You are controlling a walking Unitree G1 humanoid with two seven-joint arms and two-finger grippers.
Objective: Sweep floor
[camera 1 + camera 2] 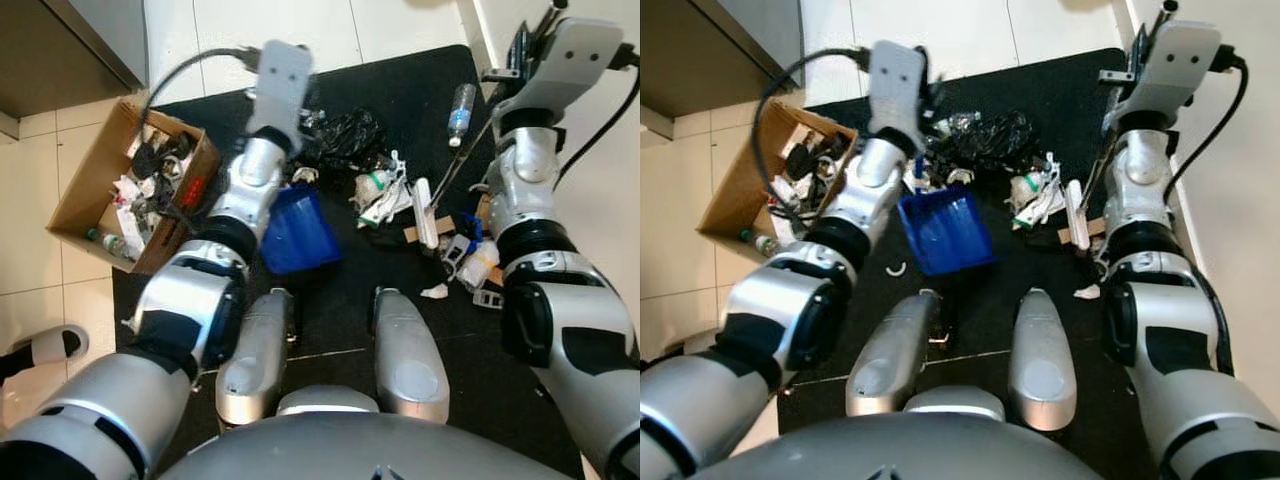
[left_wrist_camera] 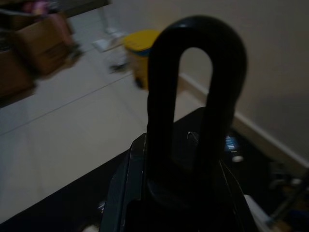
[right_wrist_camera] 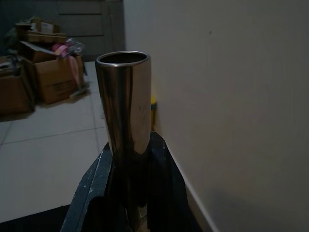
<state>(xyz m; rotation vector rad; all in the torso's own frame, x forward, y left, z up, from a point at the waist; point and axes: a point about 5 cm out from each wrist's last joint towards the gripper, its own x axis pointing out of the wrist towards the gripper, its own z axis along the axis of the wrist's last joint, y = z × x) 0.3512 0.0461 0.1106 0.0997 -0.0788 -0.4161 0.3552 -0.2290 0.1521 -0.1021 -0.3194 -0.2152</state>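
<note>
Scattered rubbish point(image 1: 400, 195) — crumpled white paper, scraps of cardboard and a crumpled black plastic bag point(image 1: 345, 135) — lies on the black floor mat point(image 1: 420, 90) in the upper middle of the head view, with a clear plastic bottle point(image 1: 461, 112) lying apart toward the upper right. A thin metal broom handle point(image 1: 462, 160) slants down from the upper right into this pile, and in the right wrist view its shiny open-ended metal tube point(image 3: 126, 104) stands up between the black fingers of the right gripper point(image 3: 126, 183), which is clamped around it beside a plain wall. Just left of the rubbish, at the centre of the frame, a blue plastic dustpan point(image 1: 297, 232) is tilted above the mat; its looped black handle point(image 2: 195, 92) rises out of the left gripper point(image 2: 174, 193), which is closed on it. Further left, at the mat's edge on the pale tiled floor point(image 1: 30, 200), an open brown cardboard box point(image 1: 90, 175) holds mixed waste. At the lower left edge of the frame a white slipper point(image 1: 45, 345) rests on the tiles. In the left wrist view, a blurred yellow bin point(image 2: 140, 46) stands by the wall in the background.
</note>
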